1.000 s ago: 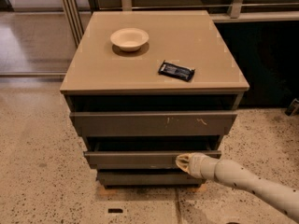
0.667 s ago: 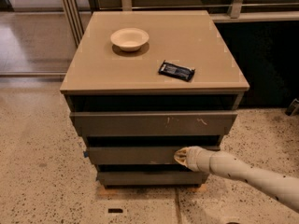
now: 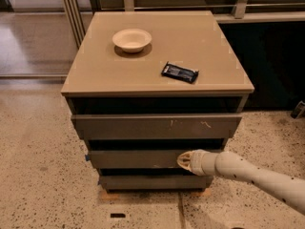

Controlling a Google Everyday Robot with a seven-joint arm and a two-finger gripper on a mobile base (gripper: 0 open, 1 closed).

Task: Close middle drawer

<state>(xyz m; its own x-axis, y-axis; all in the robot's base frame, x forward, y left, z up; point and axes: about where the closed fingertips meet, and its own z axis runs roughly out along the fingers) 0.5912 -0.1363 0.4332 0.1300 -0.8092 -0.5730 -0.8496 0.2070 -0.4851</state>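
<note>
- The middle drawer [image 3: 136, 159] is found between the scratched top drawer [image 3: 157, 126] and the narrow bottom drawer [image 3: 152, 181] of the cabinet [image 3: 95, 75]; a dark gap is seen above its front, and it is judged to be fully closed
- The gripper [image 3: 187, 160] is placed against the right part of this front, with the arm [image 3: 257, 175] reaching in from the lower right; this placing is judged to have served for pushing the drawer inward
- Nothing is seen to be grasped; the gripper is clenched
- A bowl [image 3: 132, 39] and a black packet [image 3: 179, 72] are seen on the cabinet top, well apart from the contact
</note>
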